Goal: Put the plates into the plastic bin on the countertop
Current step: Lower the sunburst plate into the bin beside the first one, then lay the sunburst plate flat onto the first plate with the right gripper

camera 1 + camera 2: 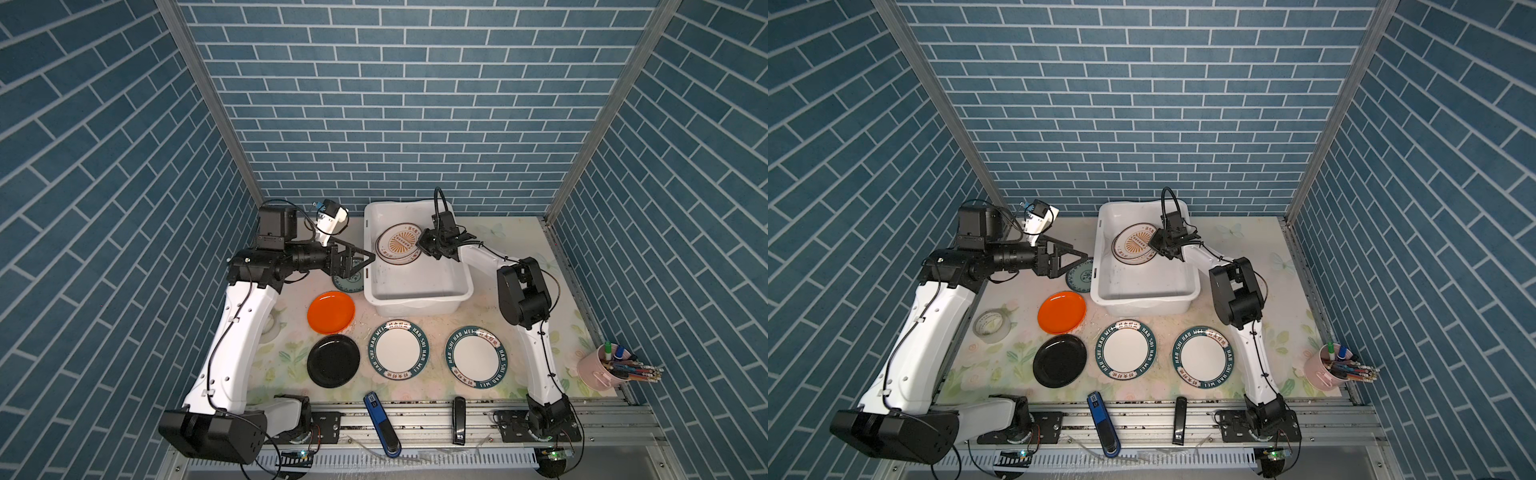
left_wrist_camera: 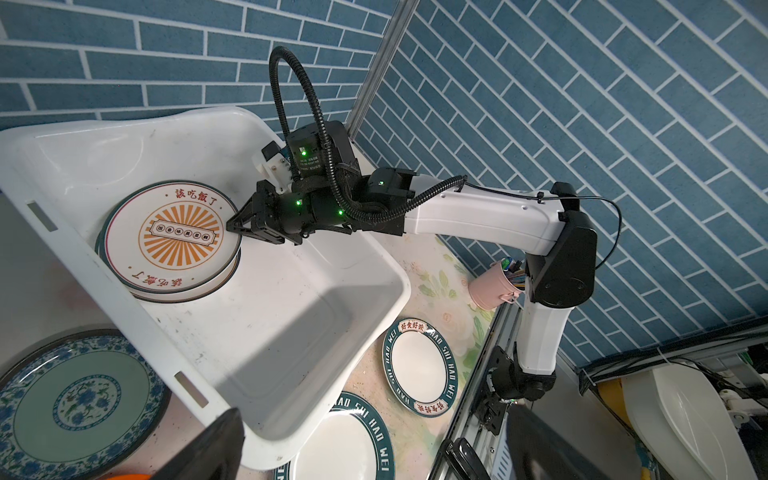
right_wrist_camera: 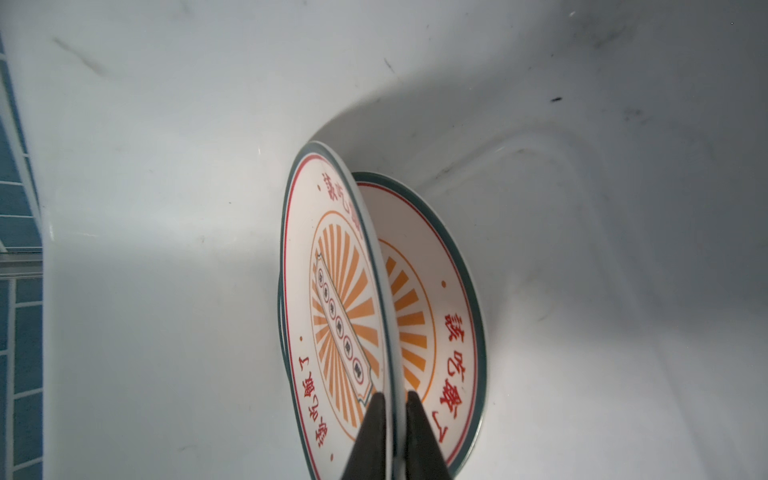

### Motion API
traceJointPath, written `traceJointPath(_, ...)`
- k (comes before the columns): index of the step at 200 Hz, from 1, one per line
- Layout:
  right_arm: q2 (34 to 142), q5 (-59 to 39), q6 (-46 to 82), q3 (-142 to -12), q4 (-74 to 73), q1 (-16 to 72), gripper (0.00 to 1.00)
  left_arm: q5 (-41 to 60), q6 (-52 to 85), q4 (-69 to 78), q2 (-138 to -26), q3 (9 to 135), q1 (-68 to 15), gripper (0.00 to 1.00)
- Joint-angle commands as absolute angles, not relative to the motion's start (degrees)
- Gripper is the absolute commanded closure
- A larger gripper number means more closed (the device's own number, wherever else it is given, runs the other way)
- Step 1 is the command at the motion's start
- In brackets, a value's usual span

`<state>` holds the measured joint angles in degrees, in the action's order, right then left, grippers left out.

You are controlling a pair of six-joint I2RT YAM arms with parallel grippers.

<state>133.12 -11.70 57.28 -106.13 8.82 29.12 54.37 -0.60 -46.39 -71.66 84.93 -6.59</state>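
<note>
Right end effector (image 3: 392, 397) pinching rim of upper sunburst plate (image 3: 332, 291), tilted over lower sunburst plate (image 3: 419, 316) inside plastic bin (image 1: 415, 297). Left end effector (image 1: 362, 262) spread, beside bin. Not yet binned, on desk (image 1: 436, 320): teal plate (image 2: 79, 403), orange plate (image 1: 331, 312), black plate (image 1: 333, 360), lettered plate (image 1: 400, 356), second lettered plate (image 1: 476, 357).

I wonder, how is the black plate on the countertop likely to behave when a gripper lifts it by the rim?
The black plate looks rigid, so it should probably keep its shape. Its glossy surface suggests it may slip in a pinch. It lies flat on the countertop, so its rim is likely hard to get under.
</note>
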Motion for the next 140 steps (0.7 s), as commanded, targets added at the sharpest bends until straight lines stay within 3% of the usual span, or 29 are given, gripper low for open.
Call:
traceJointPath(1, 133.6, -12.4, 59.2, -106.0, 7.1, 29.1, 0.86, 55.7, -0.8, -46.3, -70.7, 85.3, -6.2, 0.00)
traceJointPath(140, 133.5, -12.8, 59.3, -103.6, 7.4, 29.0, 0.77, 56.0, -0.6, -46.0, -70.1, 84.8, -6.0, 0.00)
